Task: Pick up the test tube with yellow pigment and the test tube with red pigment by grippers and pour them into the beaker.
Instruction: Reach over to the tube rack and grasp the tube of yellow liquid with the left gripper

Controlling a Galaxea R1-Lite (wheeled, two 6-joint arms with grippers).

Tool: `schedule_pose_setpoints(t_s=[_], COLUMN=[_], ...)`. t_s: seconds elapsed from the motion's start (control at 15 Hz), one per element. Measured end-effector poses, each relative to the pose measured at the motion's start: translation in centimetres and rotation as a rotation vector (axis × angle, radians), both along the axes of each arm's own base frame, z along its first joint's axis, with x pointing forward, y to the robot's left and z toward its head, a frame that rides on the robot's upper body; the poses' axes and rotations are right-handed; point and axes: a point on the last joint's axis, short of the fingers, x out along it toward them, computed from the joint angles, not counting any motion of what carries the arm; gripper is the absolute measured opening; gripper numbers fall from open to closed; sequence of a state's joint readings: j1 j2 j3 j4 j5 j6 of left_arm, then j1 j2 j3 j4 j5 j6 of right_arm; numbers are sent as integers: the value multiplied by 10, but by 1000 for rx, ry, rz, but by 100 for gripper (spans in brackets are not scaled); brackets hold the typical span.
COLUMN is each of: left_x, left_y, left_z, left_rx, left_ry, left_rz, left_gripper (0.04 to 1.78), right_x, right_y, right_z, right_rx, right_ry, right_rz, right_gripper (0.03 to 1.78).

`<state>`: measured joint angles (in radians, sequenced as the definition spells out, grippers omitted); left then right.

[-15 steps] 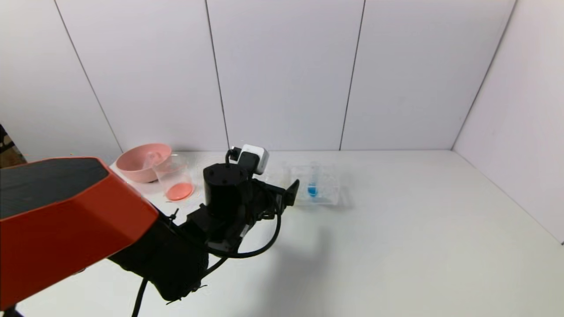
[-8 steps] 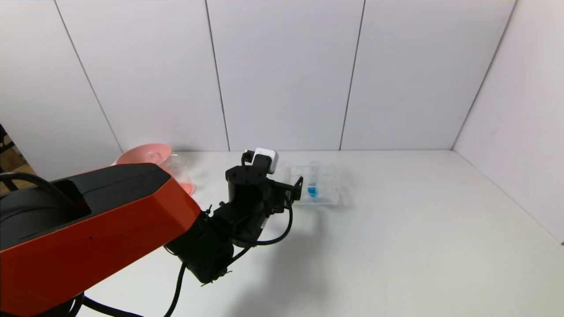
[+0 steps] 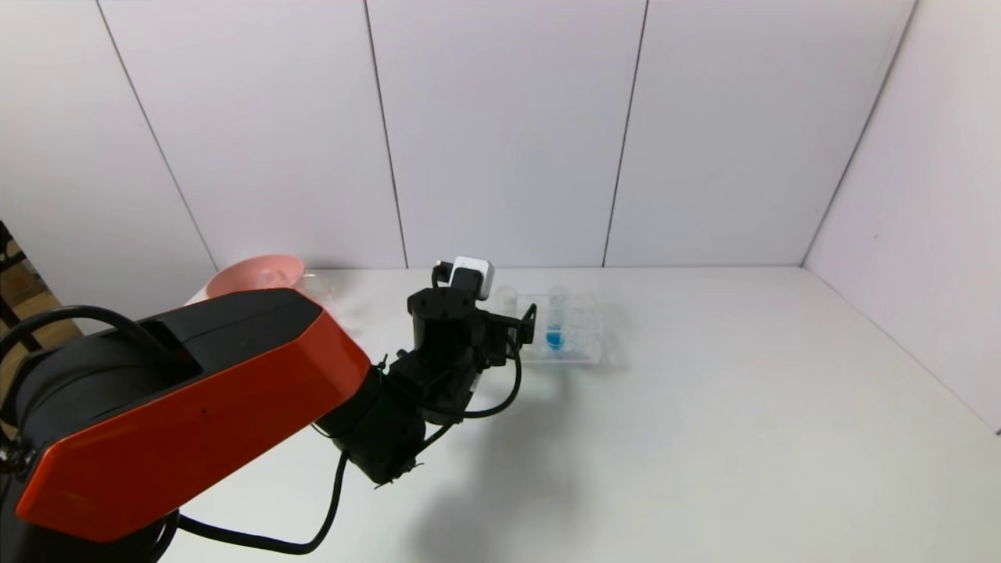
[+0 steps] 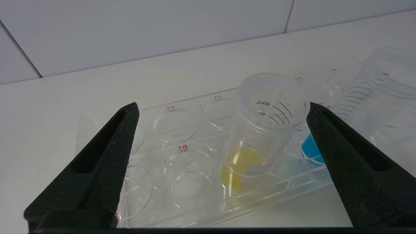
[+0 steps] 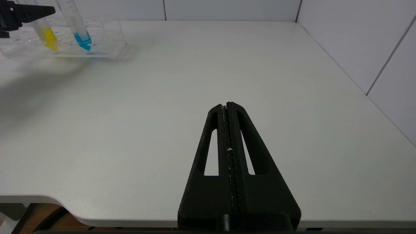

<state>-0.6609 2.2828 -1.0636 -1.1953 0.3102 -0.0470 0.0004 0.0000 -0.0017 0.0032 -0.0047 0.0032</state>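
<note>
At the far edge of the white counter [image 3: 704, 407], the left claw [image 4: 221, 136] is hanging with its two black fingers [image 4: 107, 152] spread wide apart, gripping nothing, on either side of the test tube with yellow pigment [image 4: 260, 130], which is standing upright in a hole of the clear tube rack [image 4: 182, 156]. Neither finger is touching the tube. Just beside it in the same rack, a tube holding blue liquid [image 4: 354, 113] is standing upright, its blue tip showing behind the claw's other finger. From the head view, the left arm [image 3: 438, 352] is reaching across the counter toward the rack, which is sitting near the middle of the far edge. A pink bowl [image 3: 254, 275] is resting toward the far left corner, its lower part hidden behind the arm's black top. The right claw [image 5: 228, 107] is parked above the counter's near edge, its fingers pressed flat together and empty, well apart from the rack. The red-pigment tube and the beaker cannot be made out.
</note>
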Motion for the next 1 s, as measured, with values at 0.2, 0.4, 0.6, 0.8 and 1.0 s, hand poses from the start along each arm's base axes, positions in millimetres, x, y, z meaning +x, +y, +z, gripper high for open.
schedule_pose_setpoints(t_s=[0.2, 0.4, 0.6, 0.8, 1.0], left_x=[2, 3, 3, 2, 2], left_y=[-1, -1, -2, -2, -3], left_z=[-4, -7, -7, -7, -6], left_rx=[0, 4, 3, 3, 3], left_ry=[3, 6, 6, 5, 5], left_rz=[2, 2, 0, -1, -4], left_gripper=[178, 178, 167, 134, 81], right_x=[0, 0, 0, 0, 0], right_y=[0, 0, 0, 0, 0], right_z=[0, 0, 0, 0, 0], right_rx=[0, 0, 0, 0, 0], right_ry=[0, 0, 0, 0, 0], right_rz=[0, 0, 0, 0, 0], right_gripper=[11, 11, 11, 11, 11])
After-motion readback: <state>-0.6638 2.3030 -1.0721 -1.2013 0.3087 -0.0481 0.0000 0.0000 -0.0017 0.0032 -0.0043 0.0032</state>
